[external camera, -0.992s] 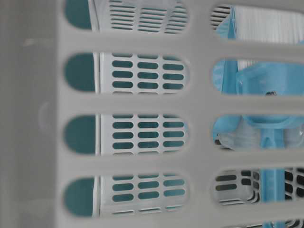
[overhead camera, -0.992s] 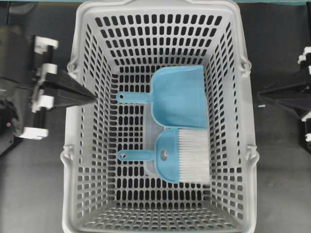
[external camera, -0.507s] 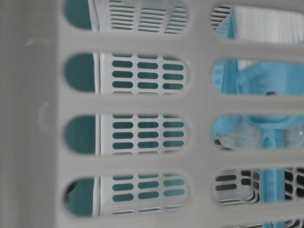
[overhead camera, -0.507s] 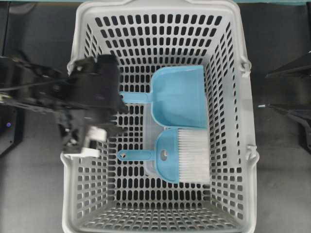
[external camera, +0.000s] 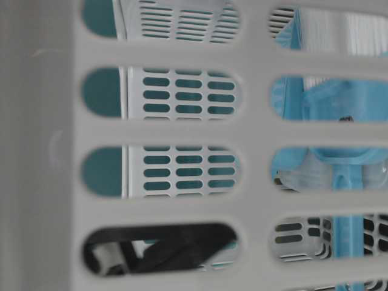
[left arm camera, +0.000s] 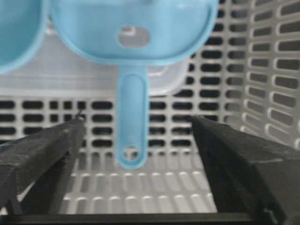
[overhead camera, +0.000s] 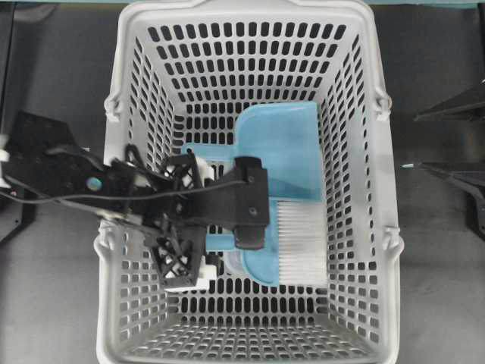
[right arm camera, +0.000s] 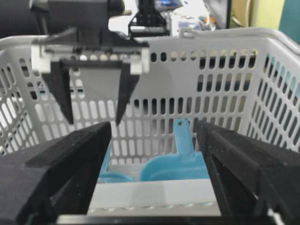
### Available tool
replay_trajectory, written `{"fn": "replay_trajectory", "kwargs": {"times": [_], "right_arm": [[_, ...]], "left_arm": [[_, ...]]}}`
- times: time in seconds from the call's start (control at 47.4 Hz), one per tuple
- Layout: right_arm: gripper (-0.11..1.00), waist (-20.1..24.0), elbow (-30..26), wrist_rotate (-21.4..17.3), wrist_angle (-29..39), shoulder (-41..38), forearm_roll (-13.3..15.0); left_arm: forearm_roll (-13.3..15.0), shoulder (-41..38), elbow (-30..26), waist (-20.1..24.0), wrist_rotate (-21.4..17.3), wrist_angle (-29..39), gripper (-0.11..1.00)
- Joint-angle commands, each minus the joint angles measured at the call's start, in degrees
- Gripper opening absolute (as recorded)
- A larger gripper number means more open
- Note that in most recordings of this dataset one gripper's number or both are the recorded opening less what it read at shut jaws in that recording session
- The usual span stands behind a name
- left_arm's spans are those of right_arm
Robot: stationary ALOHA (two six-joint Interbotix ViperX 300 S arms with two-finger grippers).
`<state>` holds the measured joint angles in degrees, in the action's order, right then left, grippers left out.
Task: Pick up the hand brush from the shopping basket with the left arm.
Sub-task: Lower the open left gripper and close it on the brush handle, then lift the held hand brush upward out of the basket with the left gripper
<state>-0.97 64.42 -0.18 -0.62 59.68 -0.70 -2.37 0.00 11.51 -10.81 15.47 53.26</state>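
Now the left arm's black lattice-fingered tool (left arm camera: 136, 136) hangs spread inside the large light-grey perforated plastic basket (overhead camera: 136, 98), straddling the small light-blue white-bristled hand brush (left arm camera: 133, 136) handle for a pinch.

A light-blue dustpan (overhead camera: 280, 148) lies flat with its wide open mouth toward the right of the overhead view and its short handle (overhead camera: 198, 151) pointing left. From the right wrist view its handle (right arm camera: 183, 136) shows standing up pale blue. Under the blue pieces sits a flat clear plastic lid or tray (left arm camera: 70, 75), pale and slightly frosted, its rounded corner (left arm camera: 173, 82) poking out in the left wrist view. Everything rests on a dark bench (overhead camera: 61, 303), almost black, bare on both sides. A small pale-blue scrap (overhead camera: 408, 164) lies on the bench at the right.
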Motion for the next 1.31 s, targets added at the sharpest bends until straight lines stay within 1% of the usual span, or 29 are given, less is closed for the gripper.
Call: {"fn": "replay_trajectory", "kwargs": {"times": [0.0, 0.232, 0.38, 0.464, 0.633, 0.929, 1.034, 1.098, 1.14, 1.203, 1.287], "right_arm": [[0.71, -0.09, -0.44, 0.09, -0.53, -0.26, -0.18], [0.71, -0.09, -0.26, 0.09, -0.44, -0.26, -0.26], [0.71, -0.18, 0.00, 0.09, -0.53, -0.26, -0.26], [0.71, -0.18, 0.26, 0.00, -0.44, -0.26, -0.18], [0.71, -0.18, 0.88, -0.18, -0.53, -0.26, -0.26], [0.71, -0.18, 1.23, -1.14, -0.53, -0.26, -0.26], [0.71, -0.09, 1.23, -1.23, -0.53, -0.26, -0.18], [0.71, -0.18, 1.23, -1.23, -0.53, -0.26, -0.18], [0.71, -0.09, 1.23, -1.23, -0.53, -0.26, -0.18], [0.71, -0.18, 1.23, -1.23, -0.53, -0.26, -0.18], [0.71, -0.18, 1.23, -1.23, -0.53, -0.26, -0.18]], "left_arm": [[-0.18, -0.97, -0.53, -0.26, 0.35, 0.09, 0.91], [-0.18, -4.83, 0.09, -0.26, 0.53, -0.26, 0.91], [-0.18, -7.38, 1.67, -0.18, 0.53, -0.44, 0.91], [-0.18, -9.05, 3.08, 0.09, 0.70, -1.67, 0.91], [-0.18, -11.16, 3.96, 0.18, 0.44, -5.27, 0.91], [-0.18, -11.43, 3.87, -0.09, 0.00, -5.80, 0.90], [-0.18, -11.25, 3.69, -0.09, -0.09, -5.80, 0.88], [-0.18, -10.99, 3.52, -0.09, -0.09, -5.80, 0.82], [-0.18, -10.46, 3.34, -0.26, -0.09, -5.80, 0.74], [-0.18, -9.84, 3.34, -0.53, -0.26, -5.80, 0.57], [-0.18, -8.96, 3.43, -0.70, -0.35, -5.80, 0.32]]}}
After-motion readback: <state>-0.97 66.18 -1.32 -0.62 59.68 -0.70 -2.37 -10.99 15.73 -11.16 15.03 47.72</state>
